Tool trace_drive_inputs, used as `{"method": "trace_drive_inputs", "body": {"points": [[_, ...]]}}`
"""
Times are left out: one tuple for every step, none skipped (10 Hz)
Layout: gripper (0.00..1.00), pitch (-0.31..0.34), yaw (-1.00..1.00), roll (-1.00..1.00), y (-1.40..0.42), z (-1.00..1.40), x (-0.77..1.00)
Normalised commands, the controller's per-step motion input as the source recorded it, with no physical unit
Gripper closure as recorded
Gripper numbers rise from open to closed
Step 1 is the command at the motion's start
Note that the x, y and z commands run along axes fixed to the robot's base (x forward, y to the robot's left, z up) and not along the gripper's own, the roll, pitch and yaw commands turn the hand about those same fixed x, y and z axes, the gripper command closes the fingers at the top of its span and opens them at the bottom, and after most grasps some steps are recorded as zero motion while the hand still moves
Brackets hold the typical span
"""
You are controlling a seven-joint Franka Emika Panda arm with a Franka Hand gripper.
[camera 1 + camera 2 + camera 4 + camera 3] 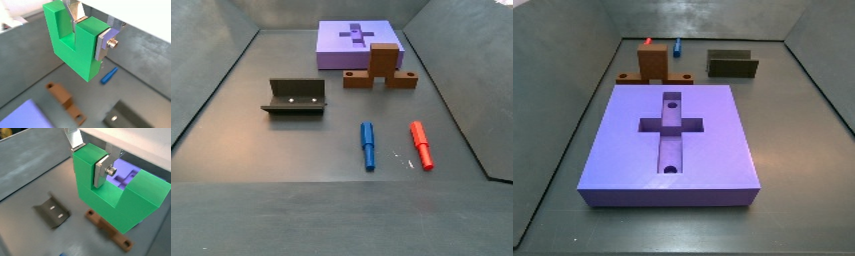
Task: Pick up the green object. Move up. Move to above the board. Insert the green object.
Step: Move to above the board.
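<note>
My gripper point(90, 29) is shut on one prong of the bright green U-shaped object point(72, 47), which hangs high above the grey floor with its base downward. Both wrist views show this grip; it also shows in a wrist view point(110, 198), with the gripper point(89, 157) there too. The silver fingers point(105, 44) clamp the prong from both sides. The purple board point(714, 150) with its cross-shaped recess lies on the floor and shows in both side views point(338, 45). A corner of it shows in both wrist views point(23, 117) point(133, 174). Neither side view shows the gripper or the green object.
A brown block point(382, 65) stands near the board's edge point(651, 62) point(63, 97) point(107, 230). The dark fixture point(295, 97) stands apart on the floor point(732, 65) point(52, 210). A blue peg point(368, 145) point(109, 75) and a red peg point(421, 145) lie side by side.
</note>
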Motion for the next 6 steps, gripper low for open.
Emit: {"method": "trace_drive_inputs", "body": {"points": [[1.0, 0.212, -0.01, -0.02, -1.4, 0.2, 0.04], [1.0, 0.181, 0.0, -0.01, -1.4, 0.2, 0.05], [1.0, 0.154, 0.0, -0.01, -1.4, 0.2, 0.07], [1.0, 0.147, 0.0, -0.01, -1.4, 0.21, 0.09], [1.0, 0.143, 0.01, 0.02, -1.4, 0.22, 0.12], [1.0, 0.144, 0.01, 0.01, -1.4, 0.22, 0.16]]}}
